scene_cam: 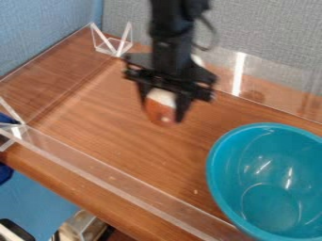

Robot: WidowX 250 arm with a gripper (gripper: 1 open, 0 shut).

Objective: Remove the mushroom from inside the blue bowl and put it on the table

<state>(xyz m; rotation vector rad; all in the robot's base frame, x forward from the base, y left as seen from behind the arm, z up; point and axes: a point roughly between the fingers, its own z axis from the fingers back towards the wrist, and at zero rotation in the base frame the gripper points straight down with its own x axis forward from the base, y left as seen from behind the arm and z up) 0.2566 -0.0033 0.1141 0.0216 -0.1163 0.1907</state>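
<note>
**Mushroom held above the table, clear of the bowl**

Mushroom (pixel 160 109), a small toy with a rounded reddish-brown cap and a pale cream stem end, sits clamped between the fingers of the black robot gripper (pixel 164 102). The jaws are closed on it from either side, with the cap hanging below the fingertips and the paler part tucked up between them. The gripper points down from a dark arm that enters from the top edge of the picture.

Taking the round, deep, glossy teal-blue plastic bowl (pixel 251 212) as the landmark: the bowl stands in the lower right corner, partly cut off by the picture's edge, and nothing lies inside it. The held mushroom is up and to the left of the bowl, outside its rim and well apart from it, over bare wood.

Under both lies the brown wood-grain table (pixel 88 104) with a reddish tone. Whether the mushroom touches the wood or hangs just over it cannot be told from this view. Low clear acrylic walls (pixel 107 193) edge the tabletop; one runs along the near side to the left of the bowl, another along the far side behind it.
</note>
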